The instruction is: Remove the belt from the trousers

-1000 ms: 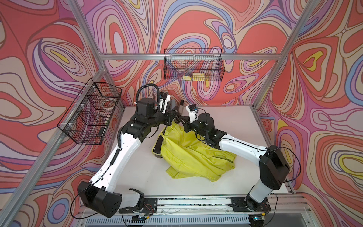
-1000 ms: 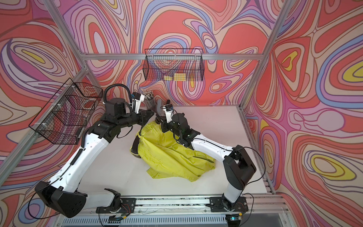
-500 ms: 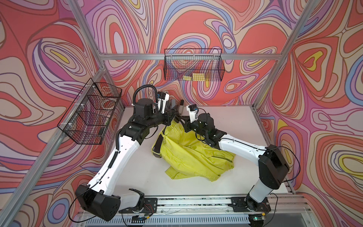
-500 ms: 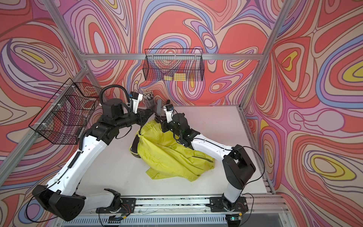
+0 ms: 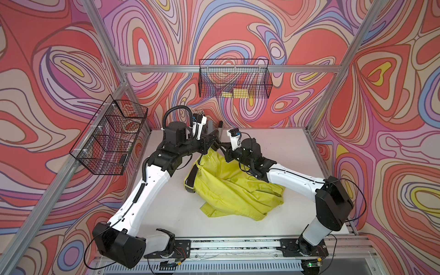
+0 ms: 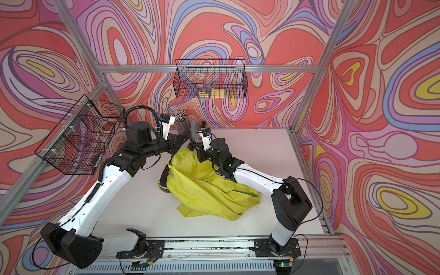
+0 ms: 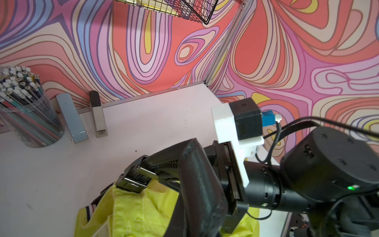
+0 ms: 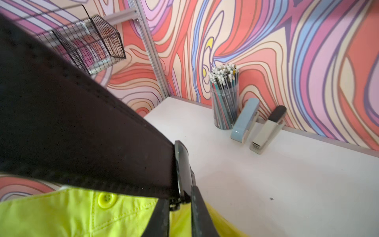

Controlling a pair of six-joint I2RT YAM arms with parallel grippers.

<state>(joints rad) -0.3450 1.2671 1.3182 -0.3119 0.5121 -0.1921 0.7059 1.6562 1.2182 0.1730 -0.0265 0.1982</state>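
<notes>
The trousers lie crumpled in the middle of the table in both top views. Their legs spread toward the front rail, and the waistband end is drawn up into a peak where the two arms meet. The belt is in the waistband: a black stretch of it curves along the edge of the heap on the left arm's side.

The right hand is pinching the belt at its buckle. The left wrist view shows its ridged fingers closed on the dark metal frame just above the yellow fabric, with the striped lining showing below. In the right wrist view the same buckle sits between that hand's two dark fingers, and the broad stitched strap runs away from it close past the lens, above a yellow button.

The left hand is pressed together at the top of the lifted waistband, just beside the right hand. What lies between its fingers I cannot tell.

At the back of the table, well apart from the cloth, stand a clear cup of pencils, a pale blue stapler and a grey one, both staplers leaning on the wall. Two wire baskets hang on the frame: one on the back wall, one on the side
</notes>
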